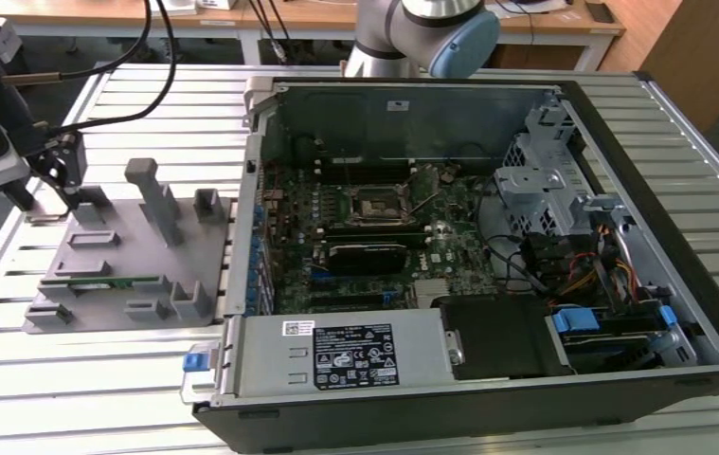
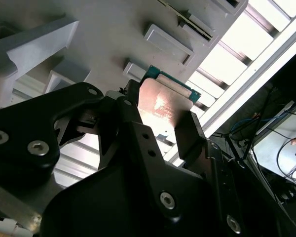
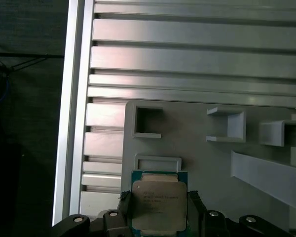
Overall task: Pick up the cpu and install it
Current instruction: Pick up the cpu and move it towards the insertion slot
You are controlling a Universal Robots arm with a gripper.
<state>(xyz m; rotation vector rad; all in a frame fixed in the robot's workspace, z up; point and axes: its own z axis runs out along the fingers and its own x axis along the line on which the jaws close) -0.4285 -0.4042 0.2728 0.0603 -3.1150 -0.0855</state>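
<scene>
You are at the pick-up step; the gripper [image 1: 56, 190] hangs over the grey fixture tray [image 1: 49, 318] at the exterior view's left; its fingers look clamped on two opposite edges of the cpu [image 3: 159, 202] at the tray's corner; whether the chip is clear of the tray is unclear; the move ahead, I judge, calls for a level carry to the socket [image 1: 369, 206].

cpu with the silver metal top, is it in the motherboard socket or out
Out. The square silver-topped cpu is held by the black gripper over the grey plastic fixture, outside the open computer case.
</scene>
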